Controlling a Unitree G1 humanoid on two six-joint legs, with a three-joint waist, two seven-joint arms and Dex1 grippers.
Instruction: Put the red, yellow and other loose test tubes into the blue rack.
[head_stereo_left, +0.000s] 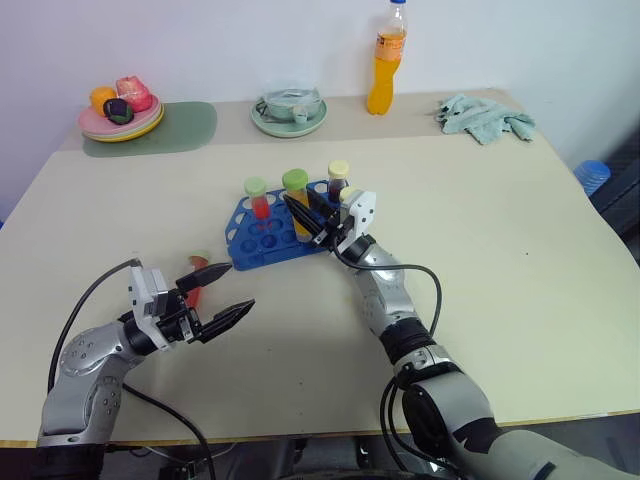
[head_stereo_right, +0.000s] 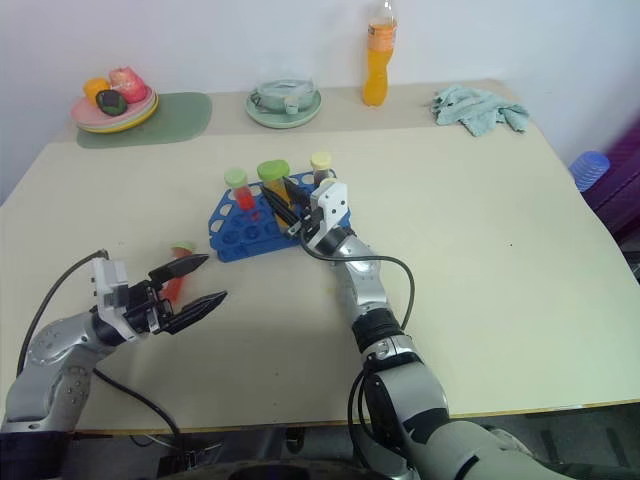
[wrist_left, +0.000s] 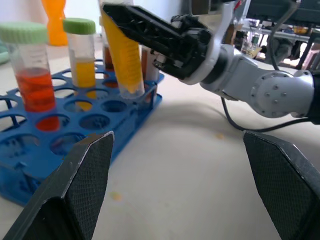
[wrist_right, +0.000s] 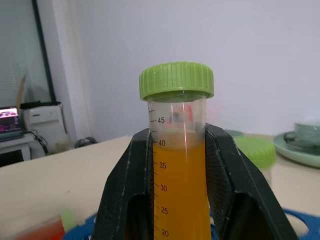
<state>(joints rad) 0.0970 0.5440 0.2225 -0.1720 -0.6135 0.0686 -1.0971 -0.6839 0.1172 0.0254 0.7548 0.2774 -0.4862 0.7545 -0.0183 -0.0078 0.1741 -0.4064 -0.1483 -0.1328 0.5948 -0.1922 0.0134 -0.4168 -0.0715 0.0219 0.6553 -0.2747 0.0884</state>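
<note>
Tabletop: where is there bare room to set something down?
Bare: the table's right half, below the cloth, and the strip between the mat and blue rack. Crowded: around the rack, where the right pincer grips a yellow tube.

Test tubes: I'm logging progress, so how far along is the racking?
Done: a red-filled tube and a dark-filled tube already stand in the blue rack. In hand: the right end effector is shut on the yellow tube, held tilted over the rack but not yet released. Left: one red tube lies loose on the table by the open left end effector.
</note>
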